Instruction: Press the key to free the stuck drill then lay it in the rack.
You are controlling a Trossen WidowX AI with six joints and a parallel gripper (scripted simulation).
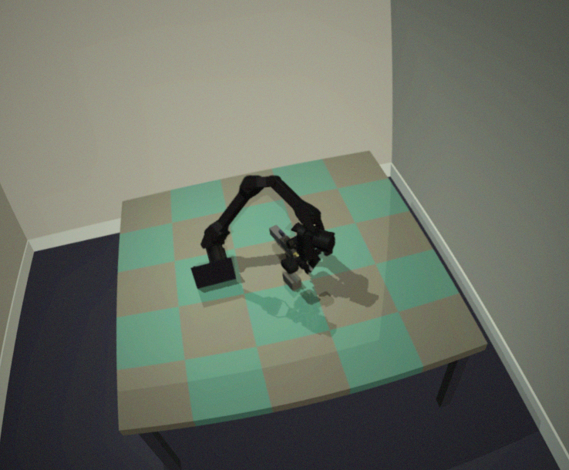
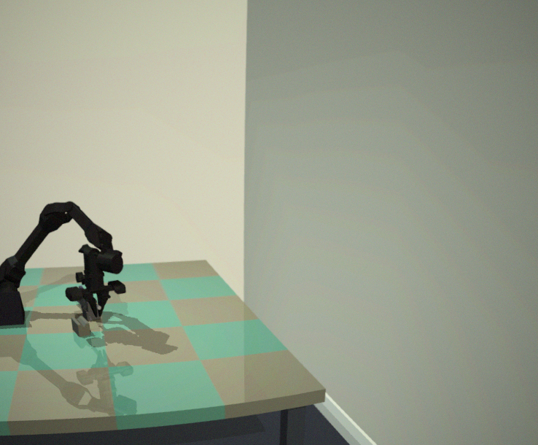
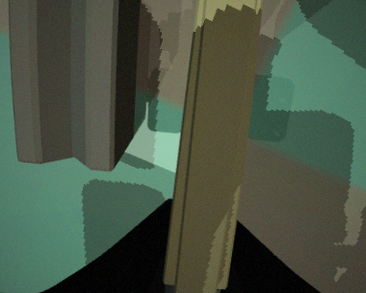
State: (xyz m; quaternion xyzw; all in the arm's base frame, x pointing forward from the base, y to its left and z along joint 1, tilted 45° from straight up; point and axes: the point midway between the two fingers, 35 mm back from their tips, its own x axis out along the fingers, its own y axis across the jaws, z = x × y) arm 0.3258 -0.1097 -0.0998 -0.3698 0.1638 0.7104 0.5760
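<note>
My gripper (image 1: 308,269) (image 2: 100,317) points down low over the table, beside the grey block. In the wrist view its black fingers meet on a long yellow-olive bar (image 3: 214,123), which looks like the drill. The gripper is shut on it. A bit of yellow (image 1: 295,254) shows under the wrist in the top view. The grooved grey block (image 1: 291,280) (image 2: 80,325) (image 3: 100,85), apparently the rack, stands at the left in the wrist view, apart from the bar. A long grey piece (image 1: 278,233) lies behind the gripper, partly hidden. I cannot make out the key.
The table (image 1: 222,328) (image 2: 160,390) has green and tan squares. The arm's dark base (image 1: 213,273) (image 2: 0,308) stands to the left. The arm arches over from it, and its shadows fall around the gripper. Walls (image 1: 232,72) (image 2: 393,167) stand behind and to the right.
</note>
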